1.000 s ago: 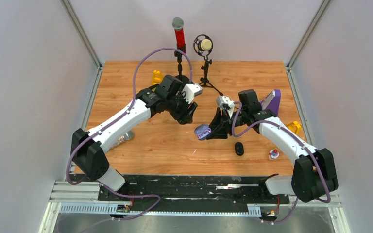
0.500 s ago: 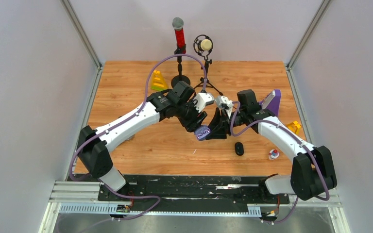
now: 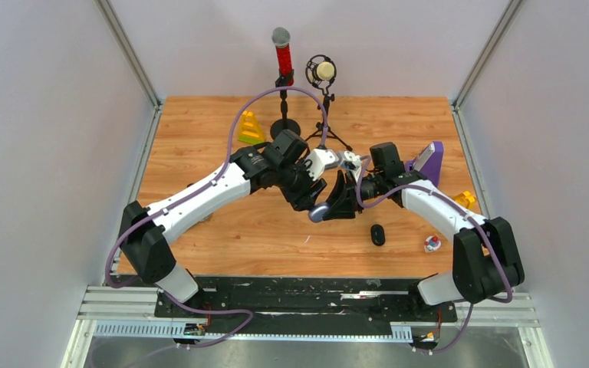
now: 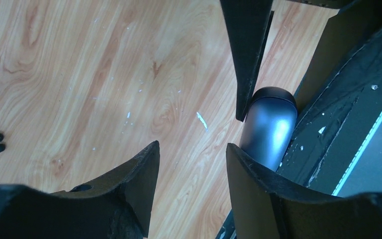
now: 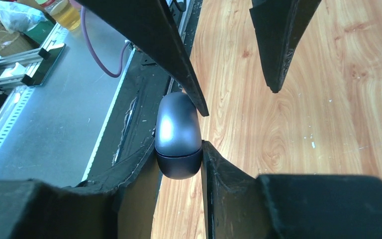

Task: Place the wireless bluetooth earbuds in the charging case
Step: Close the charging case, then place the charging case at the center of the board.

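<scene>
Over the wood table (image 3: 399, 123), right end effector (image 5: 179, 147) clamps a half-hidden charging case (image 5: 178, 124) — left end effector (image 4: 191, 147) gapes, empty.

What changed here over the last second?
The left gripper swung to its right, open, and now sits close beside the rounded case; its fingers are next to the case, not around it. The right gripper slid slightly toward it, still clamped on the case. Nothing was taken or let go. The red microphone and the black oval piece stayed put.
</scene>
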`<action>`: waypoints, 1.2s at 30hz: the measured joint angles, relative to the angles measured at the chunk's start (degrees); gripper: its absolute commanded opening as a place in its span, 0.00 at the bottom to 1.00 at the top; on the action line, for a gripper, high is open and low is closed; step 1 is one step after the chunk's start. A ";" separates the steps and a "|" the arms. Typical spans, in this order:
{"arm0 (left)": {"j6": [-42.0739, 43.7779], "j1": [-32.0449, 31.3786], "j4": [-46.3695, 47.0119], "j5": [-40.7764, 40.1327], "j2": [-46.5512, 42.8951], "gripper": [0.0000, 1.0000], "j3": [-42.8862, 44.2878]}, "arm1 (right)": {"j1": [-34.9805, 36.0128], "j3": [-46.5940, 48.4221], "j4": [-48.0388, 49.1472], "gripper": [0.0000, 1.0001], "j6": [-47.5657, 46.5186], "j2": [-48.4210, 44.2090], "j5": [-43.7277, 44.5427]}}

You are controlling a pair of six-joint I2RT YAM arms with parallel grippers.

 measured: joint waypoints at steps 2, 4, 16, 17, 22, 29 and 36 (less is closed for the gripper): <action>0.33 -0.04 0.13 0.17 -0.22 0.60 0.00 | 0.00 0.00 0.04 0.00 0.76 0.46 0.02; 0.42 0.00 0.17 0.28 -0.26 0.60 0.00 | 0.07 0.00 0.15 0.00 1.22 0.76 0.07; -0.46 9.40 2.56 -2.27 -6.19 1.00 -1.29 | -6.27 2.49 1.14 0.00 7.39 5.53 2.10; -0.61 10.86 3.04 -2.78 -8.02 1.00 -2.01 | -7.15 3.19 1.27 0.00 8.63 6.95 2.82; -0.68 14.23 4.24 -4.04 -14.64 1.00 -3.43 | -10.43 7.85 1.42 0.00 15.32 14.99 7.58; 0.70 22.34 4.24 -4.04 -18.38 1.00 -4.87 | -12.72 13.38 -0.31 0.00 23.56 22.62 15.78; 2.73 28.00 3.21 -4.15 -21.38 1.00 -9.55 | -12.90 18.14 -0.61 0.00 31.63 26.99 24.28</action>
